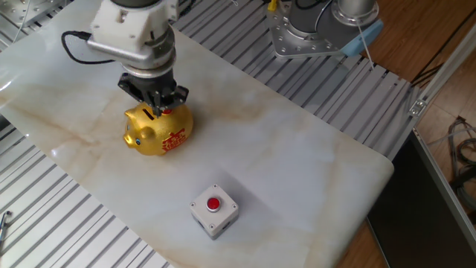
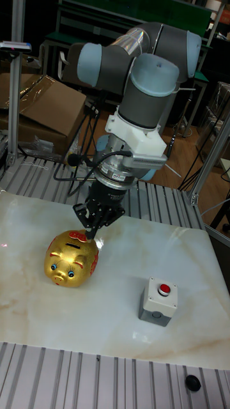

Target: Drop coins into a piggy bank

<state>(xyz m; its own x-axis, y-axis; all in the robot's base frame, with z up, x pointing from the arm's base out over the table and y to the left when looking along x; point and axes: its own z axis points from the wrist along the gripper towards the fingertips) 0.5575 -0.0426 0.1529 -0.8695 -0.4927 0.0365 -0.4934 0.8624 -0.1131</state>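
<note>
The gold piggy bank (image 1: 156, 131) (image 2: 71, 257) stands on the marble table, its snout toward the front left. The slot in its back (image 2: 78, 236) is uncovered. My gripper (image 1: 158, 106) (image 2: 91, 231) hangs just above the pig's back, a little behind the slot, not touching it. Its dark fingers point down and are closed together with nothing between them. No coins show in either view.
A small white box with a red button (image 1: 214, 208) (image 2: 158, 301) sits on the table (image 1: 297, 156) in front and to the right of the pig. My own arm's base (image 1: 320, 30) stands at the back right. A black cable (image 1: 74, 39) trails from my wrist.
</note>
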